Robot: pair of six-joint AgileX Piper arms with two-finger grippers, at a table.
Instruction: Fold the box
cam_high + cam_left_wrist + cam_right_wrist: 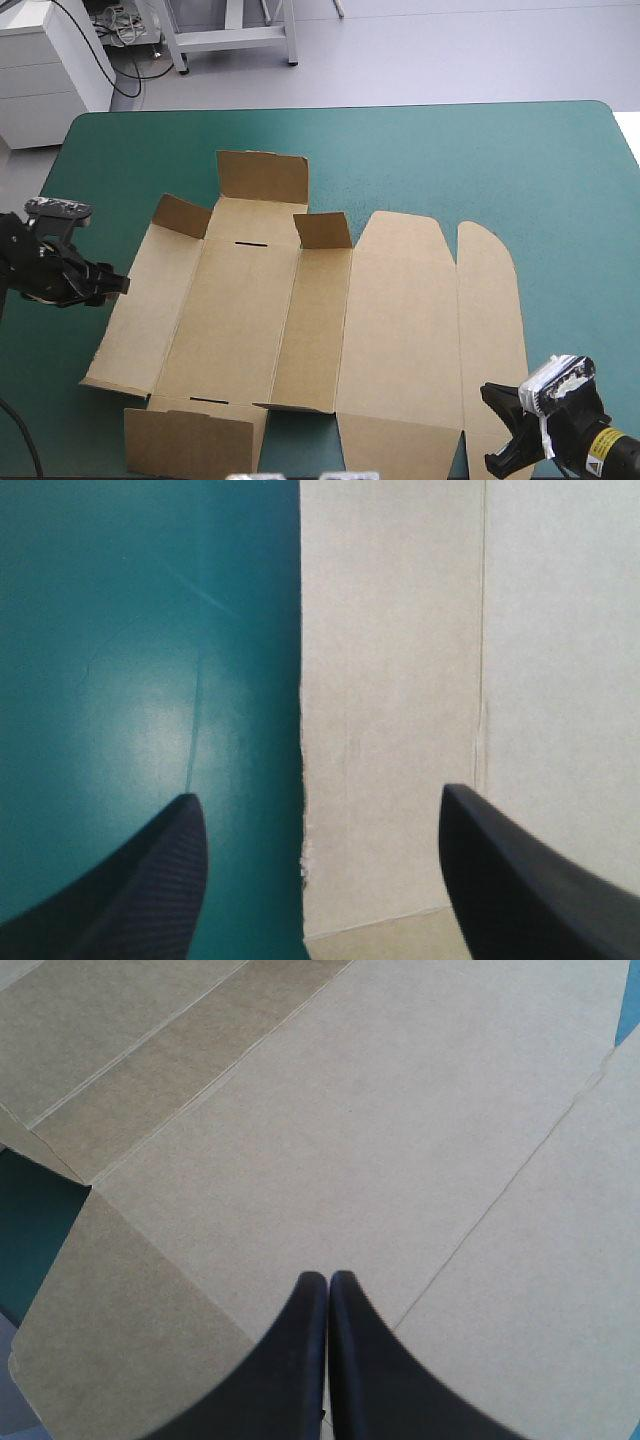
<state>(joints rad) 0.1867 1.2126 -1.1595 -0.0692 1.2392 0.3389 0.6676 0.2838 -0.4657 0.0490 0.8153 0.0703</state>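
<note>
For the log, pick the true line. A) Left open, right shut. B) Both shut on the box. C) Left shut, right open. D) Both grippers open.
A: the left gripper stands open astride the edge of the box; the right gripper has its fingers meeting in one arch.

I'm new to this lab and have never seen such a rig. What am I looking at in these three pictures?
This is a robot with two arms, each ending in a gripper of two black fingers. The wide picture looks down from above and behind it; the other two come from cameras on the wrists, looking along each gripper. On the teal-green table cover lies a brown box: a cut sheet of board, mostly flat, with three flaps raised at its far end. The left gripper is open at the box's left edge. The right gripper is shut, over the board by its near right corner. Neither holds anything.
</note>
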